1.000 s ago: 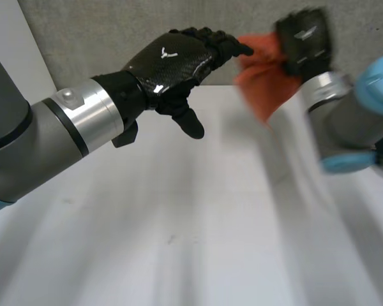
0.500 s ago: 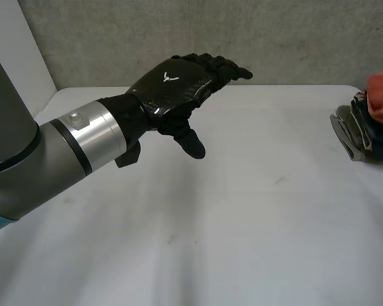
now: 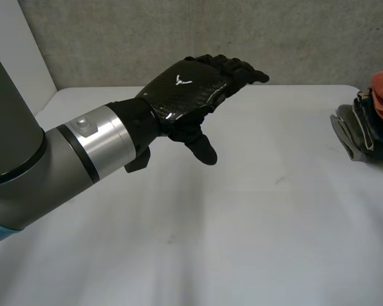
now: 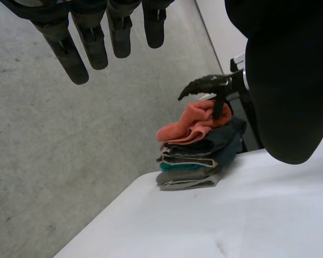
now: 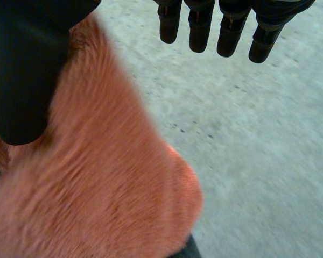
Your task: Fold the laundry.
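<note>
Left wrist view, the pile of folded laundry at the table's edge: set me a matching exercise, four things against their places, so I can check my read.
Things
1. orange fluffy cloth
2. teal folded cloth
3. grey folded cloth
4. black left hand

Places
A. bottom of the pile, on the white table
B. raised over the table, open, holding nothing
C. top of the pile, under the right hand
D. within the pile, above the grey cloth

Pairs: 1-C, 2-D, 3-A, 4-B
</note>
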Motion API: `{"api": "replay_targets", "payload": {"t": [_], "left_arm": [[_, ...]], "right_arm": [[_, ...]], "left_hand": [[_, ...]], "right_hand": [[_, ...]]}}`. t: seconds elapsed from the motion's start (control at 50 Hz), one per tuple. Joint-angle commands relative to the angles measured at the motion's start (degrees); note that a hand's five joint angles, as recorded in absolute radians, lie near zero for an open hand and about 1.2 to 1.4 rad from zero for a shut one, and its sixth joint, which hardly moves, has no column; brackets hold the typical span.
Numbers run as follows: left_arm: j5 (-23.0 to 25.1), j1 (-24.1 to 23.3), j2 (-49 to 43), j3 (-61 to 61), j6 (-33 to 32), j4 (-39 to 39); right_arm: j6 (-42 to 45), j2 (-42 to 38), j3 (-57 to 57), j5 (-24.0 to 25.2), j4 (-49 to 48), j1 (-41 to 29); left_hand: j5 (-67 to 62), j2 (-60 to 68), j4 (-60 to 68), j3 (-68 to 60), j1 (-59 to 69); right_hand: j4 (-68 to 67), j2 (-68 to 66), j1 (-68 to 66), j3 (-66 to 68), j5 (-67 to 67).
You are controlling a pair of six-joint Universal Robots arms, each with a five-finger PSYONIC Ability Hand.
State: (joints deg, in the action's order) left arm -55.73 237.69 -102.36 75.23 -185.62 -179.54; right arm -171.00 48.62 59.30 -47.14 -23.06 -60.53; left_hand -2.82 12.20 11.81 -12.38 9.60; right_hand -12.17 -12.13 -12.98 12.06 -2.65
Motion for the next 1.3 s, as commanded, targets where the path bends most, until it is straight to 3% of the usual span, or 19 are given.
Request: {"api": "replay_targets", "payload": {"t": [0.02,0.18,0.22,0.28,0.34,0.4,0.48,0.52,0.58,0.72,0.8,0.82,0.88,0.94,1.14,1.3], "left_arm": [[0.0,-0.91,0.49,0.09,0.0,0.07],[-0.09,-1.96,1.28,-1.4,0.52,-0.19],[-0.17,-2.31,1.46,-2.54,1.4,-0.37],[-0.7,-2.67,1.72,-6.49,6.22,-1.15],[-3.24,-2.49,1.99,-9.04,10.0,-2.47],[-10.35,-1.7,3.65,-11.86,14.05,-4.67],[-22.3,1.45,4.98,-13.53,14.59,-5.11],[-28.0,6.87,5.15,-13.27,12.41,-4.33],[-31.8,13.56,4.98,-12.22,6.36,-0.74],[-32.96,21.84,0.59,-6.69,-11.75,4.9],[-33.57,27.73,-2.93,-1.33,-20.82,5.0],[-34.09,31.14,-4.24,0.68,-23.36,5.08],[-34.01,35.9,-8.01,4.29,-26.01,4.64],[-33.66,37.67,-11.09,6.49,-26.19,3.68],[-34.01,40.48,-16.02,10.46,-27.25,-0.8],[-33.75,39.79,-20.94,6.07,-27.86,-4.67]], "right_arm": [[5.05,13.67,6.44,-10.67,13.12,5.32],[23.32,20.37,0.4,-31.42,19.55,9.55],[25.7,20.54,-2.5,-36.85,17.89,8.94],[23.62,22.2,-4.62,-39.95,14.12,4.04],[18.45,25.97,-2.8,-39.61,10.33,-2.64],[13.78,30.02,1.68,-38.39,7.69,-6.87],[7.71,37.06,12.05,-32.24,2.86,-14.6],[6.82,39.7,19.34,-27.76,-0.04,-19.26],[6.73,41.55,27.26,-23.27,-2.51,-25.68],[11.9,40.15,37.63,-21.77,1.86,-38.51],[14.81,35.51,39.93,-23.08,5.47,-41.33],[15.25,34.44,40.19,-23.44,5.92,-41.86],[16.57,31.1,41.07,-24.67,6.45,-43.88],[17.36,28.9,41.69,-25.81,6.1,-45.81],[17.37,25.2,43.36,-27.04,1.88,-46.09],[17.28,24.76,44.33,-27.13,-0.93,-45.91]], "left_hand": [[2.82,-2.2,-1.81,2.38,0.4],[2.82,-2.2,-1.81,2.38,0.4],[2.82,-2.2,-1.81,2.38,0.4],[2.82,-2.2,-1.81,2.38,0.4],[2.78,-2.15,-1.76,2.33,0.45],[2.61,-1.98,-1.59,2.16,0.62],[2.44,-1.81,-1.42,2.0,0.79],[2.1,-1.48,-1.09,1.66,1.12],[2.77,-2.14,-1.75,2.33,0.46],[2.82,-2.2,-1.81,2.38,0.4],[2.82,-2.2,-1.81,2.38,0.4],[2.82,-2.2,-1.81,2.38,0.4],[2.82,-2.2,-1.81,2.38,0.4],[2.82,-2.2,-1.81,2.38,0.4],[2.82,-2.2,-1.81,2.38,0.4],[2.82,-2.2,-1.81,2.38,0.4]], "right_hand": [[2.17,2.13,2.98,-2.06,2.65],[2.17,2.13,2.98,-2.06,2.65],[2.17,2.13,2.98,-2.06,2.65],[2.17,2.13,2.98,-2.06,2.65],[2.17,2.13,2.98,-2.06,2.65],[2.17,2.13,2.98,-2.06,2.65],[2.17,2.13,2.98,-2.06,2.65],[2.17,2.13,2.98,-2.06,2.65],[2.17,2.13,2.98,-2.06,2.65],[2.17,2.13,2.98,-2.06,2.65],[2.17,2.13,2.98,-2.06,2.65],[2.17,2.13,2.98,-2.06,2.65],[2.17,2.13,2.98,-2.06,2.65],[2.17,2.13,2.98,-2.06,2.65],[2.17,2.13,2.98,-2.06,2.65],[2.17,2.13,2.98,-2.06,2.65]]}}
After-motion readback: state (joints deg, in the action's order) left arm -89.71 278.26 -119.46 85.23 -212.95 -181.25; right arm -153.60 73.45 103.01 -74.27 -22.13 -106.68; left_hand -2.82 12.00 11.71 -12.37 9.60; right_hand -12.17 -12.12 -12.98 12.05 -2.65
